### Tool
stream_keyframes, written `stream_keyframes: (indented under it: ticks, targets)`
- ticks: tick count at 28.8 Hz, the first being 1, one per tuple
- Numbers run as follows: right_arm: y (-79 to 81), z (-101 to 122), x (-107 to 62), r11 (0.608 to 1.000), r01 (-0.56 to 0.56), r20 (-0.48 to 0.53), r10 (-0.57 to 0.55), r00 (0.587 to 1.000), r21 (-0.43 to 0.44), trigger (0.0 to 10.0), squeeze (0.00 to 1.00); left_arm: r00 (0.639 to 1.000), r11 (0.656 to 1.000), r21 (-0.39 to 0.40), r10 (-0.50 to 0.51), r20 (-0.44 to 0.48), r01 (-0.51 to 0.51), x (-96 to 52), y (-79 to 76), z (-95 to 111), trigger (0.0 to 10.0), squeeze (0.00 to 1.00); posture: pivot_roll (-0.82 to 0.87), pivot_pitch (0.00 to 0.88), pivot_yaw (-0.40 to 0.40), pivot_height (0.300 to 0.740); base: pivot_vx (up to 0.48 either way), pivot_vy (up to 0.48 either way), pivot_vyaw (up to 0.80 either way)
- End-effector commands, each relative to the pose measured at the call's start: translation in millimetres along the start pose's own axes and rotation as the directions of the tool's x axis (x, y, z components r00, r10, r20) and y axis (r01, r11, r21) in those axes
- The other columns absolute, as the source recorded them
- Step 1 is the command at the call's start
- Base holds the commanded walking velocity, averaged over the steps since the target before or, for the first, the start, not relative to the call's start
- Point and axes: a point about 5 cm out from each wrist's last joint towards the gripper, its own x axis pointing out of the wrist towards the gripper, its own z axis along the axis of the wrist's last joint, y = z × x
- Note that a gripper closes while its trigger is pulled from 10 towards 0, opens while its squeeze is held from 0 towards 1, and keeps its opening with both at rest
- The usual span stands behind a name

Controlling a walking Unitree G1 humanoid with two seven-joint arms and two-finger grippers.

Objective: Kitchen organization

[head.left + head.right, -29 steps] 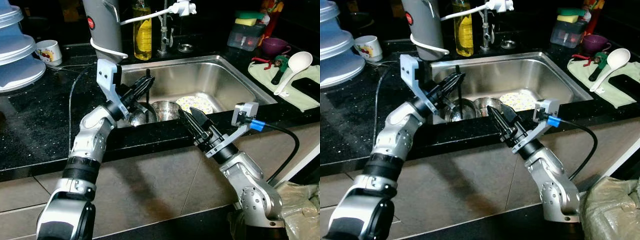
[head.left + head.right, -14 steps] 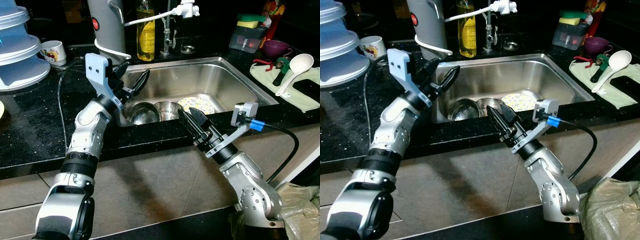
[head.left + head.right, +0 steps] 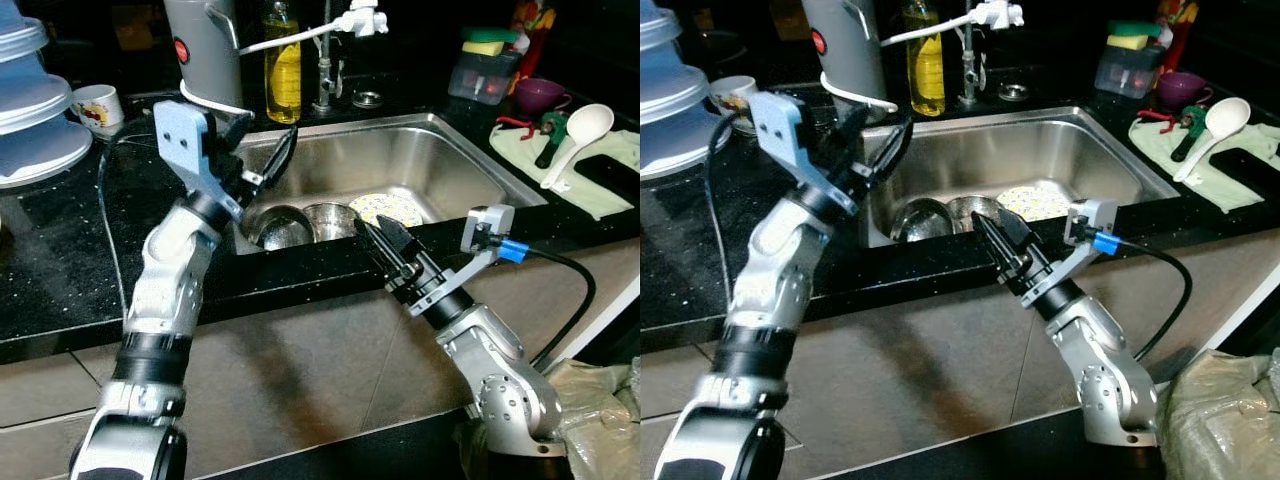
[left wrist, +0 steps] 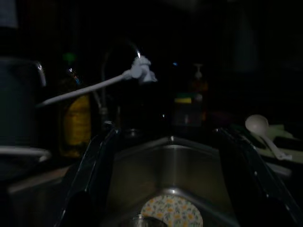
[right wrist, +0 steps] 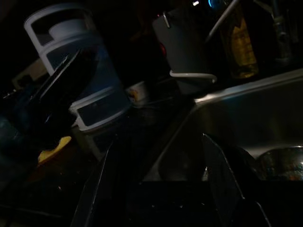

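Sink (image 3: 470,165) in black counter (image 3: 60,250) (dim kitchen); left gripper (image 3: 262,158), right gripper (image 3: 385,240) spread, empty.

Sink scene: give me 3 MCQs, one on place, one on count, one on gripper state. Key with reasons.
1. Where does the floral plate lie?
A. On the green cloth
B. In the sink
C. On the counter by the mug

2. How many steel bowls sit in the sink?
A. Two
B. Four
C. None

3. What state is the left gripper in?
A. Shut on a bowl
B. Shut on the bottle
C. Open, holding nothing

Key:
1 B: the plate rests on the basin floor, right of the bowls.
2 A: one steel bowl and a second steel bowl sit side by side at the front of the basin.
3 C: its fingers are spread over the sink's left rim with nothing between them.
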Motion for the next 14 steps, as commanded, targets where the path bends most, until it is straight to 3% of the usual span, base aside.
stream_keyframes:
  ticks: [1, 8, 11, 14]
  targets:
    - [3.1, -3.7, 1.1, 1.0, -0.01, -0.005, 0.01, 1.0, 0.005, 10.0, 0.0, 0.999, 1.0, 0.011, 0.019, -0.026, -0.018, -6.2, -3.5, 0.2, 10.0, 0.0, -0.09, 0.0, -0.016, 0.74, 0.0, 0.0, 0.0]
    - [5.8, -7.4, 1.7, 0.999, -0.026, -0.011, 0.027, 1.0, 0.02, 10.0, 0.0, 0.995, 0.996, 0.056, 0.073, -0.074, -0.069, -26.1, -5.5, -1.4, 10.0, 0.0, -0.08, 0.0, -0.022, 0.74, 0.0, 0.0, 0.0]
    - [9.9, -10.5, 3.5, 0.998, -0.045, -0.016, 0.046, 0.999, 0.032, 10.0, 0.0, 0.985, 0.99, 0.083, 0.126, -0.12, -0.117, -41.8, -9.8, -1.8, 10.0, 0.0, -0.07, 0.0, -0.029, 0.74, 0.0, 0.0, 0.0]
    - [10.2, -10.9, 4.1, 0.998, -0.047, -0.016, 0.048, 0.999, 0.034, 10.0, 0.0, 0.981, 0.987, 0.094, 0.144, -0.127, -0.132, -44.2, -9.5, -1.5, 10.0, 0.0, -0.06, 0.0, -0.037, 0.74, 0.0, 0.0, 0.0]
